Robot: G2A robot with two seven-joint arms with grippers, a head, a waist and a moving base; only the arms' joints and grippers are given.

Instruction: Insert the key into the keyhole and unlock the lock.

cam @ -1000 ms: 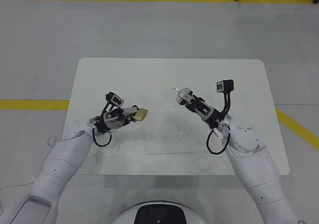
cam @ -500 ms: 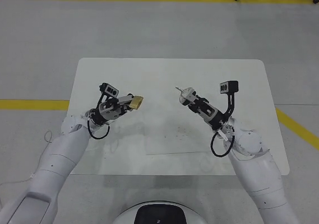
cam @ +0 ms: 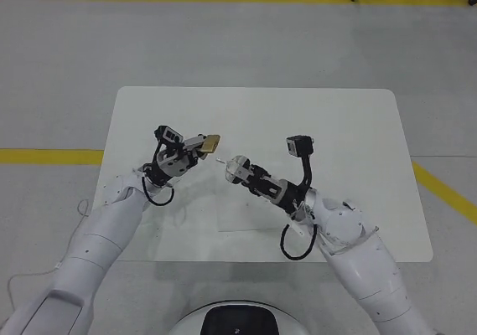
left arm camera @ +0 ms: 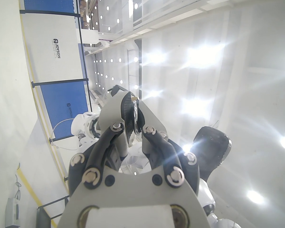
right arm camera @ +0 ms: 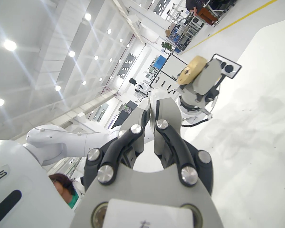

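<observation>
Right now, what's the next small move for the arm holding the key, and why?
Probably ease the right gripper forward, aiming the key at the lock held in the left gripper: a gap separates them, and the key isn't inserted yet.

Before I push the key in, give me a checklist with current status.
1. Left gripper clamped on lock: ok.
2. Right gripper clamped on key: ok.
3. Key aimed toward lock, top view: ok.
4. Key tip in keyhole: not ok, a gap lies between them.
5. Key blade turned to match the slot: cannot tell.
</observation>
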